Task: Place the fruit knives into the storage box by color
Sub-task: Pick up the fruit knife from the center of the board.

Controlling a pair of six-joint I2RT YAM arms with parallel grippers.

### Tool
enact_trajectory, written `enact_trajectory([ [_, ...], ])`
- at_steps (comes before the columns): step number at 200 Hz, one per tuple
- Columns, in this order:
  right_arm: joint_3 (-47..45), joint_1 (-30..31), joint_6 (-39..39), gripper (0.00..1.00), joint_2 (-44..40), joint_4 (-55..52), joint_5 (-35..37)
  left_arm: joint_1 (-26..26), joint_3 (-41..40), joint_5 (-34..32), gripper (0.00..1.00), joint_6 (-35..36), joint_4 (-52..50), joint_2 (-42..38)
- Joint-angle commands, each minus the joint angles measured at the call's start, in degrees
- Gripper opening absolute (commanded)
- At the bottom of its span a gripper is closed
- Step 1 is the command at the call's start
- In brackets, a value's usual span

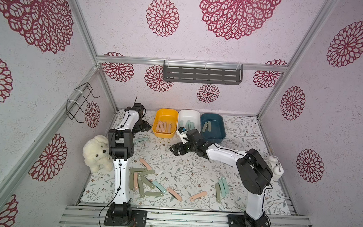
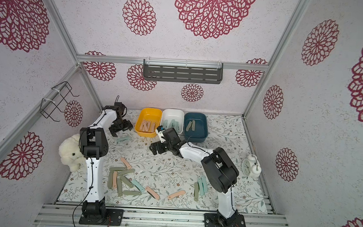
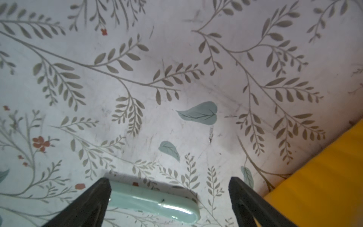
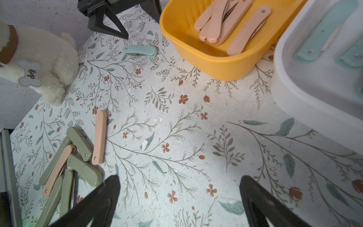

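Note:
The storage box is three tubs at the back in both top views: yellow [image 1: 157, 125] with pink fruit knives [image 1: 164, 127], white [image 1: 189, 112] with mint ones, blue [image 1: 220, 125] with olive ones. My left gripper [image 1: 142, 130] is open just left of the yellow tub. A mint knife [image 3: 153, 204] lies flat on the table just in front of it, clear of its fingers, not gripped. My right gripper [image 1: 174, 150] hovers open and empty over bare table in front of the tubs. Several loose knives [image 1: 143, 180] lie at the front.
A white plush dog [image 1: 96, 152] sits at the left edge beside my left arm. An alarm clock [image 2: 250, 166] stands at the right edge. More knives lie at the front centre [image 1: 197, 195] and front right [image 1: 221, 187]. A shelf [image 1: 202, 72] hangs on the back wall.

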Motion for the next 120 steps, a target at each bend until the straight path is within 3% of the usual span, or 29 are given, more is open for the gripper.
enact_trajectory([
  [1, 1.5, -0.4, -1.0, 0.99, -0.2, -0.5, -1.1, -0.3, -3.3, 3.0, 0.99, 2.1, 2.1, -2.0],
  [120, -3.5, -0.5, -0.3, 0.99, -4.3, 0.2, 0.2, -2.7, -28.0, 5.0, 0.92, 1.5, 8.1, -16.3],
])
